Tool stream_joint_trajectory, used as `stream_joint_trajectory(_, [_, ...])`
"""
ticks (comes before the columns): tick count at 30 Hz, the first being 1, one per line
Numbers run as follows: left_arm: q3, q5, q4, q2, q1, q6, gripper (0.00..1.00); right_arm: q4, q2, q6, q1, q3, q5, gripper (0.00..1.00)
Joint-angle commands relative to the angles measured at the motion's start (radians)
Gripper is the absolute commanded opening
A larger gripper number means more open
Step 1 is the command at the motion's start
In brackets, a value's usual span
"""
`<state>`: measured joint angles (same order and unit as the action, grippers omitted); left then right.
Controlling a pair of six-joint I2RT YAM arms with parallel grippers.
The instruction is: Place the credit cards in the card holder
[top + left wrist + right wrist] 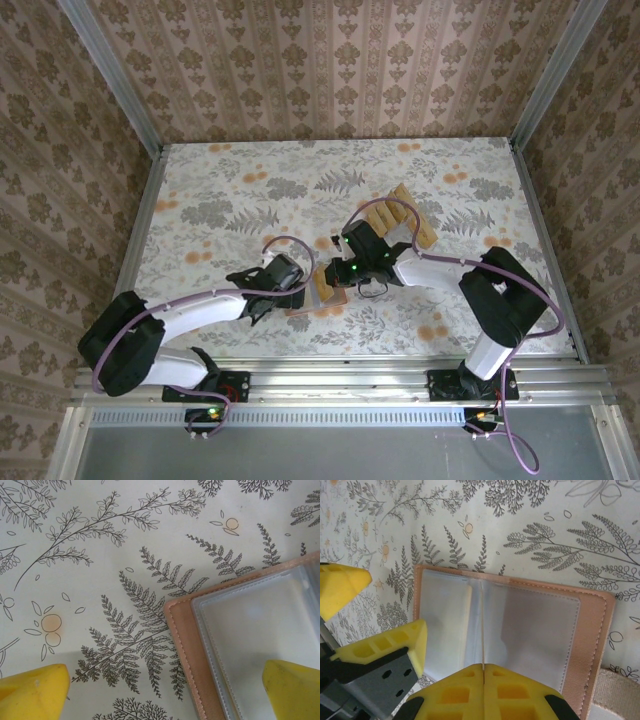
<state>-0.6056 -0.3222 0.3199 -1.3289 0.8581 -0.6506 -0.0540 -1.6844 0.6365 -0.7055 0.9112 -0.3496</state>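
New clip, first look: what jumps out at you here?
The open card holder, clear sleeves up, lies in the middle of the table. The right end effector is shut on a credit card over the holder's fold; the left end effector stands wide open astride its corner. Tan credit cards lie fanned just beyond.

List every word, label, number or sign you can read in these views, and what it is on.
None can be read.
The card holder shows a plain cover and clear sleeves, with no stamp.
The cards are too small in the top view to tell any print.
The tablecloth bears only ferns and flowers.
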Motion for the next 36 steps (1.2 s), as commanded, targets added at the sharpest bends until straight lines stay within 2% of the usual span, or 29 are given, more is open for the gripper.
stream_joint_trajectory(1, [-0.026, -0.021, -0.019, -0.013, 0.008, 0.013, 1.00, 0.018, -0.013, 0.013, -0.006, -0.012, -0.006, 0.00])
stream_joint_trajectory(9, [-0.007, -0.019, -0.031, -0.041, 0.010, -0.003, 1.00, 0.019, -0.021, 0.008, -0.005, -0.018, 0.006, 0.00])
stream_joint_trajectory(26, [0.075, -0.029, -0.008, 0.005, 0.006, -0.065, 1.00, 0.025, 0.001, 0.008, 0.020, -0.054, 0.023, 0.00])
stream_joint_trajectory(36, [0.078, -0.025, -0.012, 0.013, 0.002, -0.061, 1.00, 0.046, 0.033, 0.012, 0.070, -0.066, -0.002, 0.00])
